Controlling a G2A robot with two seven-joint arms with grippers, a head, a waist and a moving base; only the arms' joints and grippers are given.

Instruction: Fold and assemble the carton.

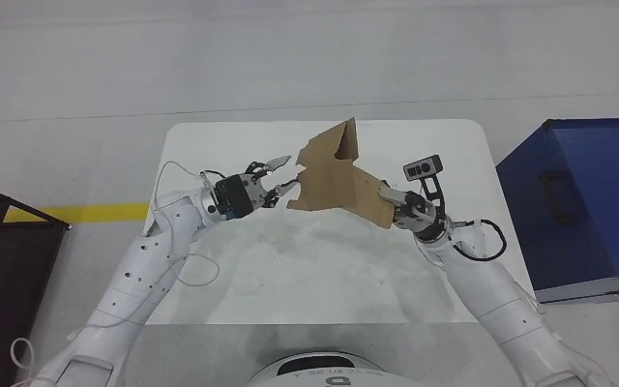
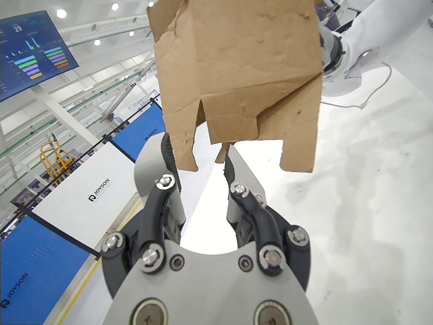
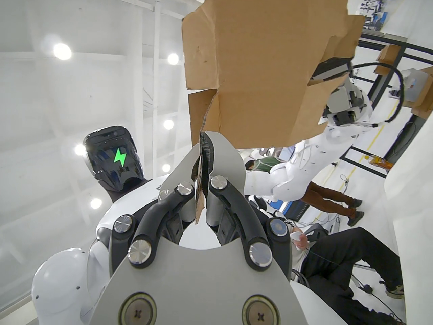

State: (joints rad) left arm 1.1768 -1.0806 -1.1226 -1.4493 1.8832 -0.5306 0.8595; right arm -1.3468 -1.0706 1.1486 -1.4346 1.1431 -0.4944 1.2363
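The right pincer is pressed together on 1 flap of the carton. The cardboard edge is sandwiched between its pads and sticks out below them toward the wrist. The left pincer stands spread, its 2 fingers on either side of a hanging flap corner at the carton's opposite end, close to the cardboard but not clamped on it. In the top view the carton hangs in the air between the 2 arms, over the far middle of the worktop. It is half-opened, with loose flaps at both ends and dents across its panels.

The main risk, as I judge it, is that the whole carton hangs from 1 thin flap. A pull or twist from the left side could make that flap bend at its crease, slip out of the pads or tear, dropping the carton onto the worktop. The left pincer could also close on the wrong flap, or catch 2 layers at once, since several flaps crowd its tips. That would fold the end crookedly. The softened, dented board may buckle instead of creasing cleanly.
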